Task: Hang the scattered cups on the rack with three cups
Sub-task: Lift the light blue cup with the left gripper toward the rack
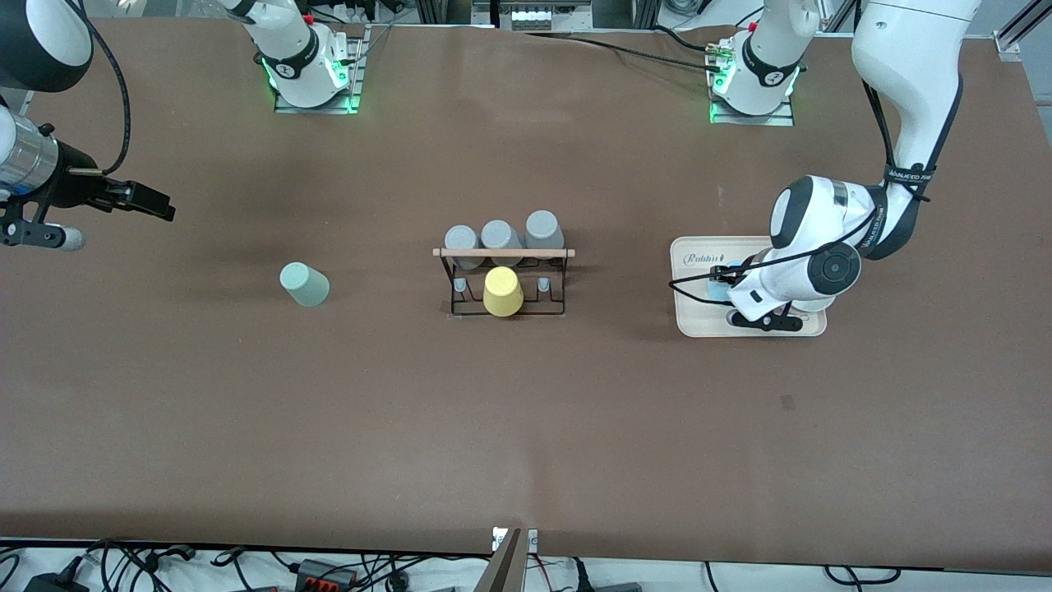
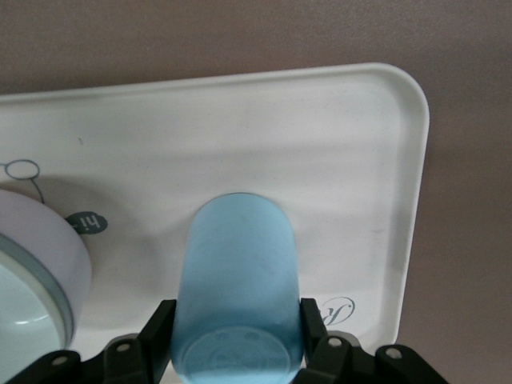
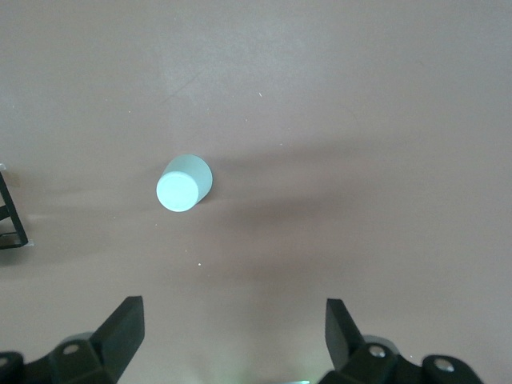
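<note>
The light blue cup (image 2: pixel 238 272) rests on the white tray (image 2: pixel 320 136), and my left gripper (image 2: pixel 236 310) is shut on it, one black finger pressed on each side. In the front view the left gripper (image 1: pixel 723 284) is low over the tray (image 1: pixel 694 321), and the arm hides most of the cup. The pale mint cup (image 1: pixel 304 284) stands upside down on the table toward the right arm's end, also seen as a mint cup (image 3: pixel 184 184) below my open, empty right gripper (image 3: pixel 233 310). The right gripper (image 1: pixel 160 205) hangs in the air. The black wire rack (image 1: pixel 504 279) stands mid-table.
A yellow cup (image 1: pixel 502 291) hangs on the rack's side nearer the front camera. Three grey cups (image 1: pixel 498 237) sit on its farther side under the wooden rod (image 1: pixel 504 252). A white round dish (image 2: pixel 32 272) shares the tray with the blue cup.
</note>
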{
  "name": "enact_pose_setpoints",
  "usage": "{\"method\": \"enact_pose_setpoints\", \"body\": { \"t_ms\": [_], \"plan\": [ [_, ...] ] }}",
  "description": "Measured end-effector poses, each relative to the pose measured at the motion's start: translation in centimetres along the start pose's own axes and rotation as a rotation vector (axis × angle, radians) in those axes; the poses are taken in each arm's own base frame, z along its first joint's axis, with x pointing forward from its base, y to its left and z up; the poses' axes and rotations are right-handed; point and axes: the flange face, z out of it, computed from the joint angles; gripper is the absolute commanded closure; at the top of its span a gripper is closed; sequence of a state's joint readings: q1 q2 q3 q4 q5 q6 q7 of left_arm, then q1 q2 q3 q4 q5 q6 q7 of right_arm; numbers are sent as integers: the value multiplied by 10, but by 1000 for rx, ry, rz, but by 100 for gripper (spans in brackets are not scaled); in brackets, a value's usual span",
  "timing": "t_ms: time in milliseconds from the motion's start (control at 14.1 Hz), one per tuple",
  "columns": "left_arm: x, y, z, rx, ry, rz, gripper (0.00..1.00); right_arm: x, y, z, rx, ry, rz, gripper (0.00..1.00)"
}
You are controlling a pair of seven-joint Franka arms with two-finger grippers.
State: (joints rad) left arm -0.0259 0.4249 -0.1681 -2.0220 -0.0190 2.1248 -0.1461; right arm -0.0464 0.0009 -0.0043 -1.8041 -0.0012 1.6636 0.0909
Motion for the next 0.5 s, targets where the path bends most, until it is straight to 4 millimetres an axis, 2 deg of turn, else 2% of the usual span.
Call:
{"method": "enact_pose_setpoints", "body": {
  "t_ms": [283,425,495],
  "plan": [
    [2,4,-13,4,-19,-25,74,0,-1,-1,0,5,-1,0],
    [8,4,-36,3,-22,-30,75,0,-1,-1,0,6,-1,0],
    [12,5,-56,2,-19,-29,75,0,-1,-1,0,6,-1,0]
  ]
}}
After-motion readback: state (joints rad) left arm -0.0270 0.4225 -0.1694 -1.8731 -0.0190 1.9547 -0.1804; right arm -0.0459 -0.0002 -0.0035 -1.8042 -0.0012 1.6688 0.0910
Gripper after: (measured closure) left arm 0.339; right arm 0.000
